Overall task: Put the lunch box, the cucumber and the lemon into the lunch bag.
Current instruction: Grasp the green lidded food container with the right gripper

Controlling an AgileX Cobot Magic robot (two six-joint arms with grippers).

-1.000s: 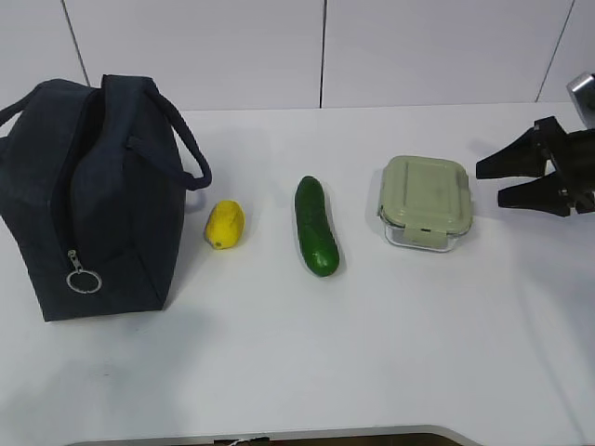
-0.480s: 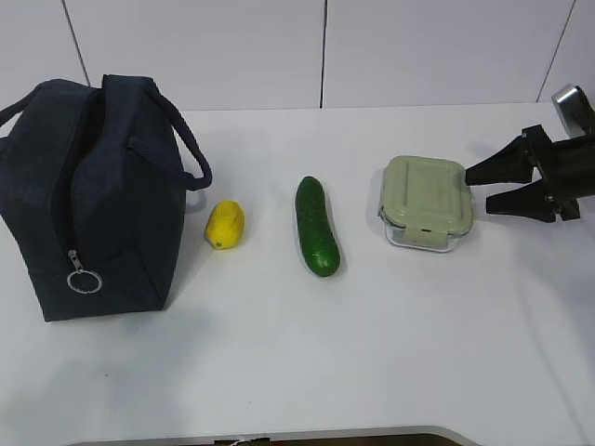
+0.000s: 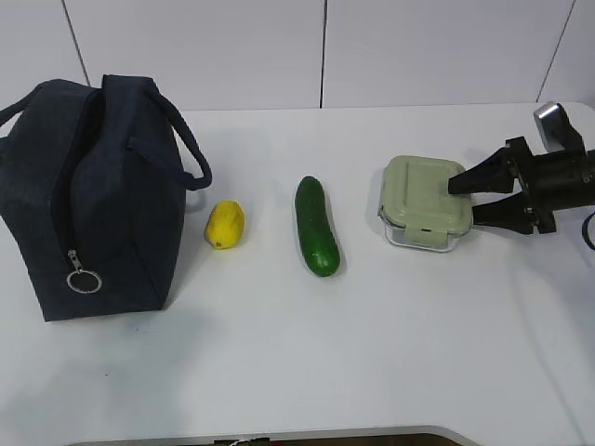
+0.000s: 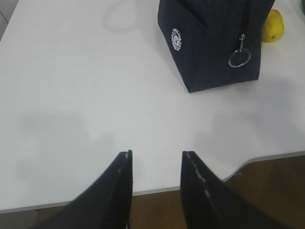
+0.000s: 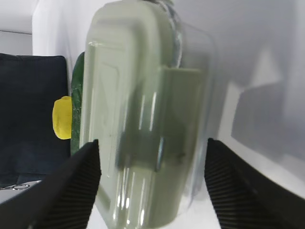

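The lunch box (image 3: 423,200), clear with a sage-green lid, sits right of centre on the white table; it fills the right wrist view (image 5: 143,109). My right gripper (image 3: 462,200) (image 5: 152,152) stands open with one finger at the box's top edge and one at its lower edge; I cannot tell if they touch it. The dark green cucumber (image 3: 316,225) lies in the middle and the yellow lemon (image 3: 225,224) (image 4: 273,26) lies beside the navy lunch bag (image 3: 88,195) (image 4: 214,43) at the left. My left gripper (image 4: 156,160) is open and empty over the table's near left edge.
The bag's zipper ring (image 3: 84,279) hangs on the bag's near end. One of the bag's handles (image 3: 191,153) arches toward the lemon. The white table (image 3: 307,353) has a curved front edge (image 4: 248,162). A white panelled wall stands behind the table.
My right gripper has moved left to the lunch box, so that its open fingers now flank the box's right side. Nothing else has moved.
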